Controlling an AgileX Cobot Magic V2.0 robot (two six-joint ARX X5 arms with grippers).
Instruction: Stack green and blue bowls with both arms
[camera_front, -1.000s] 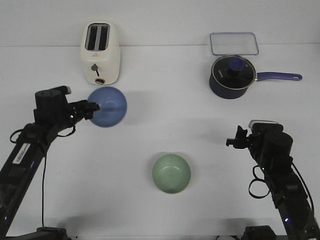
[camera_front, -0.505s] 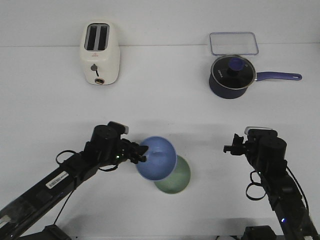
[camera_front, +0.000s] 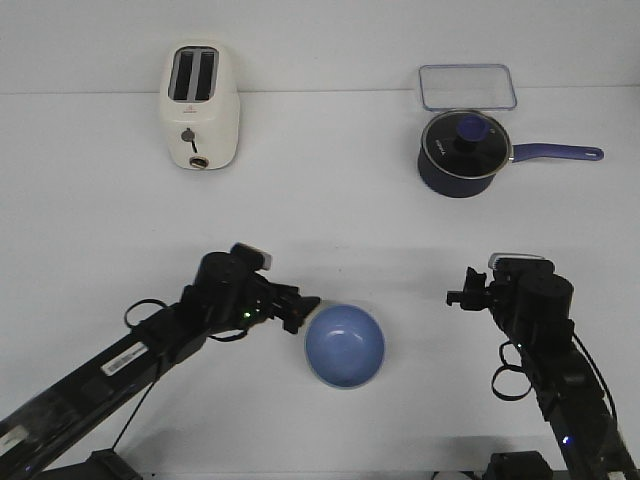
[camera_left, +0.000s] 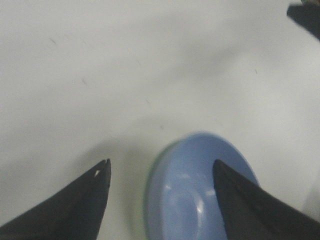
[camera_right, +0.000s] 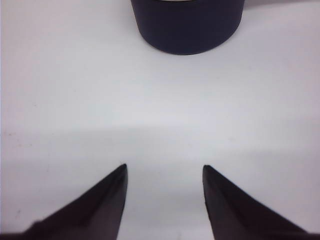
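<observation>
Two bowls sat nested at table centre-front: blue bowl (camera_front: 345, 346) inside green bowl (camera_left: 150, 185), only a green rim sliver visible. Left gripper (camera_front: 302, 309), at the stack's 10 o'clock, was spread, holding nothing; best withdrawn straight back without clipping the rim. Right gripper (camera_front: 458, 294), at 3 o'clock, was spread, idle.

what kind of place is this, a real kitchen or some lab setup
Most likely a lab tabletop staged with kitchen items, not a real kitchen: a plain white table holds a toaster, a saucepan and a blue bowl, with two robot arms over it and no counter, sink or stove in view.
</observation>
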